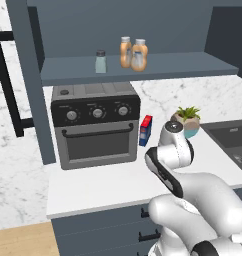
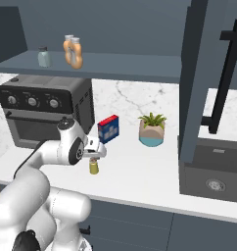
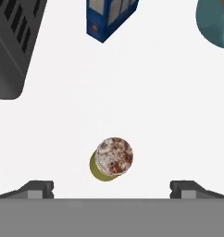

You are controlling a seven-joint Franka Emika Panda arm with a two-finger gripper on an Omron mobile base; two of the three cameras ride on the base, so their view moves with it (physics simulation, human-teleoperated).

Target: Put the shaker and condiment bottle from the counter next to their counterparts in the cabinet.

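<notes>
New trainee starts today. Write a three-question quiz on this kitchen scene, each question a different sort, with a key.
1. True or false: the gripper is shut on the shaker.
2. Multiple choice: how many bottles stand on the cabinet shelf? A) none B) one C) two
3. Fill in: on the counter, the blue box stands between the oven and the ____.

Key:
1. False; the jaws stand open above the shaker, which stands on the counter.
2. C; two orange bottles, side by side, right of the grey-blue shaker.
3. Potted plant.
</notes>
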